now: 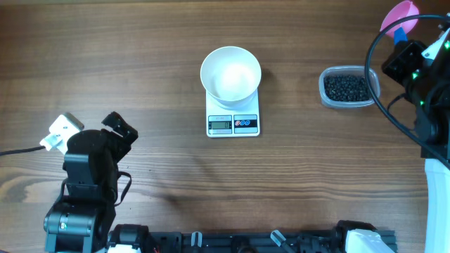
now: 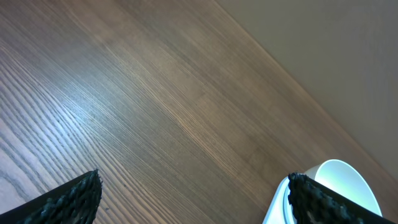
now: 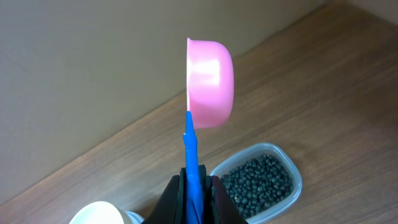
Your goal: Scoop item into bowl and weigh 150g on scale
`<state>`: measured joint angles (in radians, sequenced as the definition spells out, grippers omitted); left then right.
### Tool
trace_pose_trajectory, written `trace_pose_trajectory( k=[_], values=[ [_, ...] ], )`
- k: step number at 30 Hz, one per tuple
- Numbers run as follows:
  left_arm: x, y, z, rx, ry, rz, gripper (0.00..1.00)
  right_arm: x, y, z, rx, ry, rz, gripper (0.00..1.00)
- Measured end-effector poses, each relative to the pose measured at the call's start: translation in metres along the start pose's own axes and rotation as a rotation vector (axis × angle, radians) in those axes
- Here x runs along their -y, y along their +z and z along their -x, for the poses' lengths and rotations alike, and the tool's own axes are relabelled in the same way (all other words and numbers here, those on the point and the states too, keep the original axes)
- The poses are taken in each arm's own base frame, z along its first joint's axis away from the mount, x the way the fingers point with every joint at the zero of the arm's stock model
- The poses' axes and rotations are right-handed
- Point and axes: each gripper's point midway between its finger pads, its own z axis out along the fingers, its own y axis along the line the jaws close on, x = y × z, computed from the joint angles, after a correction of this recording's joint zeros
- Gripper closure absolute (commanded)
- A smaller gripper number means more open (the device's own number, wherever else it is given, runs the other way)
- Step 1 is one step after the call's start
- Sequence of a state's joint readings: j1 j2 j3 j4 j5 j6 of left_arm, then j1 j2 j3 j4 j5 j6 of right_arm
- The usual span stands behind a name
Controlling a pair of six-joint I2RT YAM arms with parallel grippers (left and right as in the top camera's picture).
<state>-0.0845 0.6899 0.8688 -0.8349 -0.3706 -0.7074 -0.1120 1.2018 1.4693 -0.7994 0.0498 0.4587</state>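
A white bowl [image 1: 230,72] stands empty on the small white scale [image 1: 233,124] at the table's middle. The item, small black beads [image 1: 346,88], fills a clear plastic tub to the right. My right gripper [image 1: 406,42] hovers above and behind the tub, shut on the blue handle of a pink scoop [image 1: 399,17]. In the right wrist view the gripper [image 3: 194,186] holds the scoop [image 3: 211,81] upright and on edge, above the beads [image 3: 258,180], with the bowl's rim [image 3: 96,213] at the lower left. My left gripper [image 1: 118,126] rests open at the near left, holding nothing. Its wrist view shows the gripper [image 2: 193,186] over bare wood, with the bowl [image 2: 345,180] behind one fingertip.
A white plug with a cable [image 1: 62,130] lies beside the left arm. A black cable [image 1: 376,84] loops from the right arm over the tub's right side. The table's far edge meets a plain wall [image 3: 93,62].
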Motion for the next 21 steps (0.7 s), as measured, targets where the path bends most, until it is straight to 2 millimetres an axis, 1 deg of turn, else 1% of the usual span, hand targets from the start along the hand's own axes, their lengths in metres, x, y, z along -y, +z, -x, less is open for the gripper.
trace_pose_trajectory(
  k=[5,7,11,15,21],
  values=[
    [0.000,0.000,0.000,0.000,0.000,0.000,0.00,-0.008,-0.001,0.016,0.067,-0.030,0.031,0.96],
    [0.000,0.000,0.000,0.000,0.000,0.000,0.00,-0.014,-0.002,0.029,0.118,-0.035,0.054,0.96],
    [0.000,0.000,0.000,0.000,0.001,0.000,0.00,-0.020,-0.004,0.043,0.179,-0.035,0.079,0.96],
    [0.000,0.000,0.000,0.000,0.000,0.000,0.00,-0.023,-0.003,0.043,0.176,-0.036,0.090,0.96],
    [0.000,0.000,0.000,0.000,0.000,0.000,0.00,-0.034,0.004,0.038,0.143,-0.043,0.154,0.96]
  ],
)
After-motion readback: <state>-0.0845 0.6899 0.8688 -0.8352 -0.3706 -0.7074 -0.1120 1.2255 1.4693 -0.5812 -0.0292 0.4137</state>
